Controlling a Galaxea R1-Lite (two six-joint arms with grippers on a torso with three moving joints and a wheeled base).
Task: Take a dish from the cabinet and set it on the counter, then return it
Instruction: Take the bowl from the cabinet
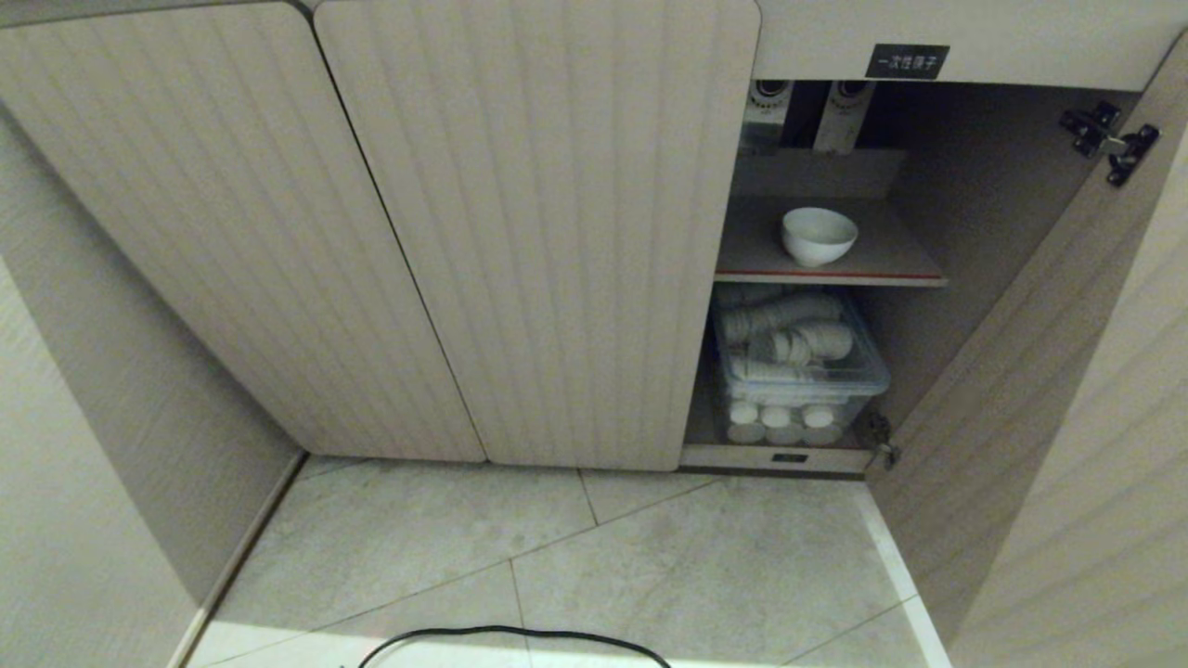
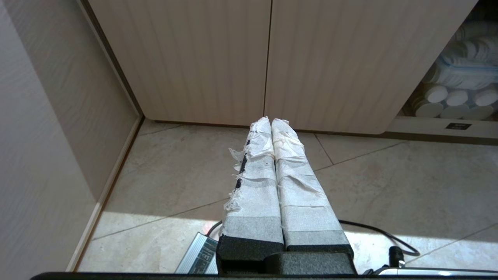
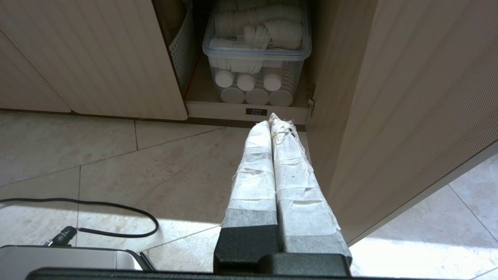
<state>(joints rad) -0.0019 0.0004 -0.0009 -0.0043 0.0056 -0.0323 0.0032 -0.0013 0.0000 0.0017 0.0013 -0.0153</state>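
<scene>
Clearly, the bowl [image 1: 819,235] is seen in the upper right of the head view, upright on the grey shelf [image 1: 891,255] inside the open section of the cabinet [image 1: 520,232], above a clear box of paper cups [image 1: 798,362]. Neither arm is shown in that view. The right gripper [image 3: 272,122] is held low over the floor with its taped fingers pressed together and nothing between them, pointed at the open section's base; the left gripper [image 2: 271,124], likewise closed and empty, faces the shut doors. The right arm is judged nearer, with the bowl lying above and ahead of it.
</scene>
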